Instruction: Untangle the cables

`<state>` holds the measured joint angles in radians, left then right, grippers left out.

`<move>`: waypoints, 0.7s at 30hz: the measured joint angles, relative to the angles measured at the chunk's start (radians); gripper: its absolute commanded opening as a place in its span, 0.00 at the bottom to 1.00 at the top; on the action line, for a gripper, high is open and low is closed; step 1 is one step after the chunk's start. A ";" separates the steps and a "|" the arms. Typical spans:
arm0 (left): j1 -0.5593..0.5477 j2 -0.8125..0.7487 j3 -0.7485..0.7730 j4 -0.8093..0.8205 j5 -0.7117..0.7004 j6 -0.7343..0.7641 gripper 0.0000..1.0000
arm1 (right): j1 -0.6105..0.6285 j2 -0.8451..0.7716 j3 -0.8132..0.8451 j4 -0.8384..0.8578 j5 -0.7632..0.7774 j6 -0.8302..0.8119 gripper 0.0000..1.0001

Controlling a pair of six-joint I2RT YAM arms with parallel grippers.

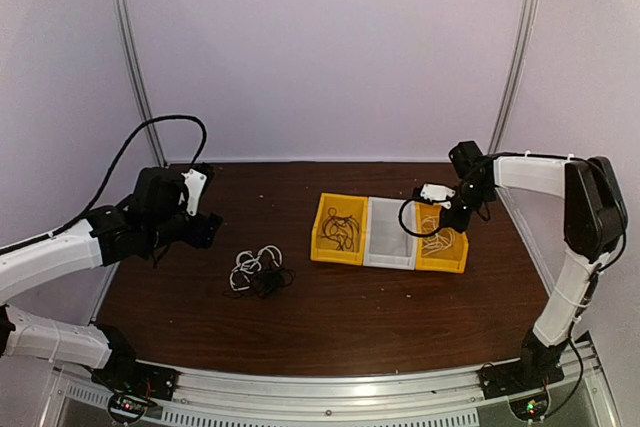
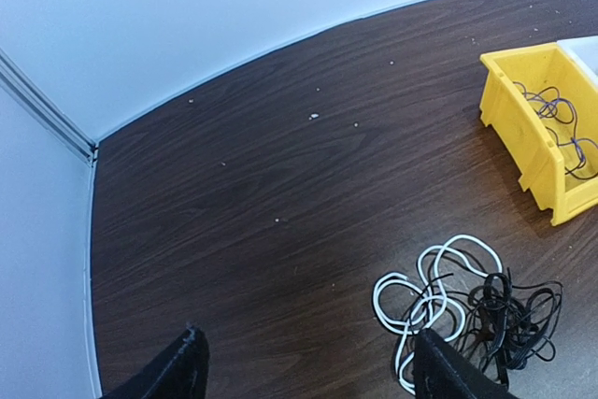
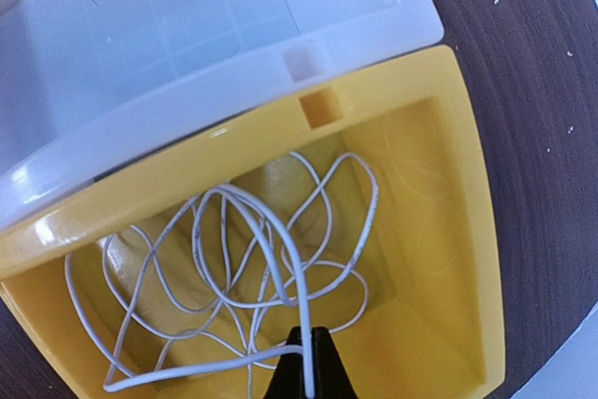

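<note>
Right claw (image 3: 308, 367) is clenched on the white cable (image 3: 280, 259) coiled in the yellow bin (image 3: 467, 231); pulling up could drag the whole coil out, or the thin strand may slip. Left claw (image 2: 313, 360) hangs released over the counter (image 2: 280, 137), near the black-and-white cable tangle (image 2: 476, 310)

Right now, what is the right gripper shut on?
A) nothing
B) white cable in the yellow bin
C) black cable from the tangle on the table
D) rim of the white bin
B: in the right wrist view the right gripper is closed, and the white cable runs out from between its fingertips into the loops lying in the yellow bin.
</note>
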<state>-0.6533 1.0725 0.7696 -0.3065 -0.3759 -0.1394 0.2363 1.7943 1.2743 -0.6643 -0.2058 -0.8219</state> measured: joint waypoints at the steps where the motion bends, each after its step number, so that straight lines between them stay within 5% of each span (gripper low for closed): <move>1: 0.000 0.000 0.000 0.000 0.002 0.000 0.77 | 0.000 0.002 0.002 0.000 -0.003 0.008 0.00; 12: 0.000 0.000 0.000 0.000 0.030 0.000 0.76 | 0.047 0.087 0.032 -0.008 0.027 0.106 0.01; 21: 0.000 0.000 0.000 0.000 0.043 0.000 0.77 | 0.048 -0.079 0.034 -0.103 0.062 0.151 0.48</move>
<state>-0.6533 1.0729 0.7696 -0.3065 -0.3328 -0.1398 0.2840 1.7153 1.3079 -0.7670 -0.1436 -0.6704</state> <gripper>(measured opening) 0.770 0.362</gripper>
